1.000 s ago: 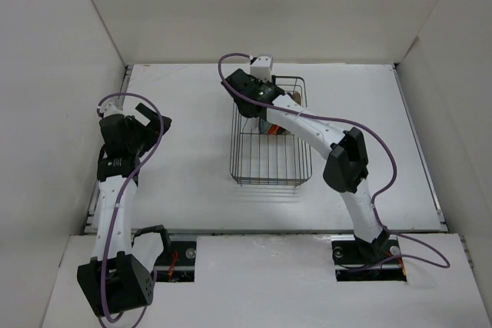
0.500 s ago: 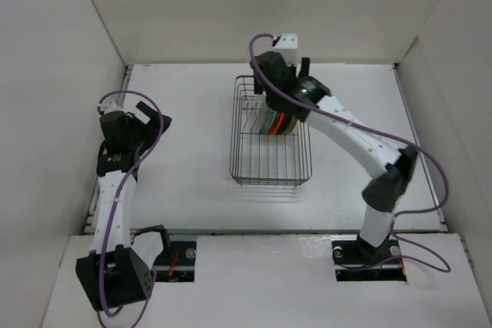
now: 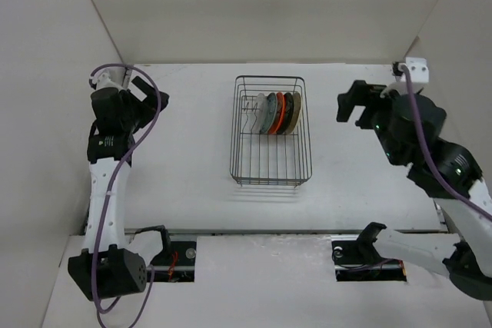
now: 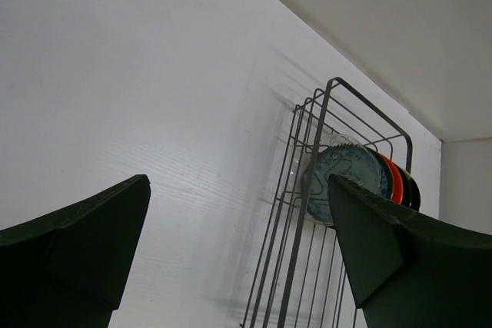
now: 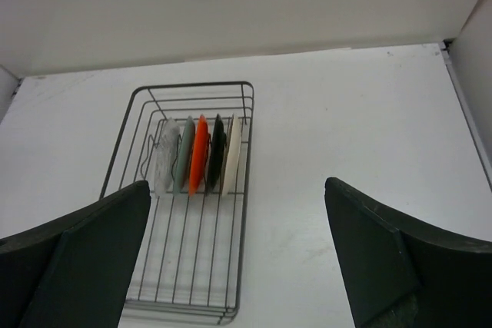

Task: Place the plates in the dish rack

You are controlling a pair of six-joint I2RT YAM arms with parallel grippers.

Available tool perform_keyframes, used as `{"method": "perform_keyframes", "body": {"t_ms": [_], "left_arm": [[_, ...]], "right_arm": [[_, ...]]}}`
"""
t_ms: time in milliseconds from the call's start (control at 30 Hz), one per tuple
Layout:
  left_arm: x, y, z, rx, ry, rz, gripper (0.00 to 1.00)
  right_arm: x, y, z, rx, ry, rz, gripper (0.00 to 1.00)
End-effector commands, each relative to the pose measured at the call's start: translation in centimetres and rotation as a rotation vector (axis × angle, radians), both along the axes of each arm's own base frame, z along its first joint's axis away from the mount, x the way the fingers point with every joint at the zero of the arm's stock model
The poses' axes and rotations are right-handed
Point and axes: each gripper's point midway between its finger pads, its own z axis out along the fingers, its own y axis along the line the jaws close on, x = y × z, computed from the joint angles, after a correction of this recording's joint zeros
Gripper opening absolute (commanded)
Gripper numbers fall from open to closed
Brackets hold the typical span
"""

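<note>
The dish rack (image 3: 270,183) stands mid-table with the plates (image 3: 280,113) upright in a row between its dividers at the far end. In the right wrist view they read left to right: clear glass plate (image 5: 164,165), teal plate (image 5: 183,160), orange plate (image 5: 199,153), black plate (image 5: 217,153), cream plate (image 5: 232,151). My right gripper (image 3: 344,104) hangs open and empty well to the right of the dish rack (image 5: 246,213). Out at the far left, my left gripper (image 3: 146,94) is open and empty, facing the dish rack (image 4: 323,159) and the teal plate (image 4: 346,178).
White walls enclose the table on the left, back and right. Bare white tabletop (image 3: 192,144) lies between the left gripper and the rack, and more (image 3: 354,167) between the rack and the right arm.
My right arm has pulled away from over the rack to the far right, and its gripper has opened. The plates now show uncovered in the rack. The left arm drifted slightly back.
</note>
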Motion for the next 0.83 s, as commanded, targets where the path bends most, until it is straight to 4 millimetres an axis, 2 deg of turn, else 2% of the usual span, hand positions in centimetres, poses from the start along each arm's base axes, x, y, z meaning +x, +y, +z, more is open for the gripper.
{"method": "perform_keyframes", "body": {"t_ms": [0,67,133,200,267,400,800], "left_arm": [[-0.2,0.7,2.5,0.096,-0.039,0.042,1.00],[-0.6,0.6,2.2,0.111,-0.040,0.045,1.00],[-0.9,0.8,2.1,0.116,-0.048,0.054,1.00],[-0.9,0.6,2.1,0.120,-0.049,0.041,1.00],[-1.0,0.4,2.8,0.117,-0.061,0.030,1.00],[-1.3,0.2,3.8,0.115,-0.078,0.022,1.00],[-1.7,0.2,3.7,0.115,-0.079,0.022,1.00]], "right_arm": [[-3.6,-2.5,-0.3,0.012,-0.009,0.050,0.99],[-5.1,-4.7,-1.0,0.002,0.002,0.001,0.99],[-6.8,-7.5,-0.8,0.026,-0.021,-0.066,0.99],[-8.4,-9.4,-1.0,0.028,-0.020,-0.095,0.99],[-9.3,-10.5,-1.2,0.033,-0.020,-0.110,0.99],[-10.4,-11.6,-1.3,0.062,-0.033,-0.122,0.99],[-10.4,-11.9,-1.7,0.053,-0.023,-0.143,0.99]]}}
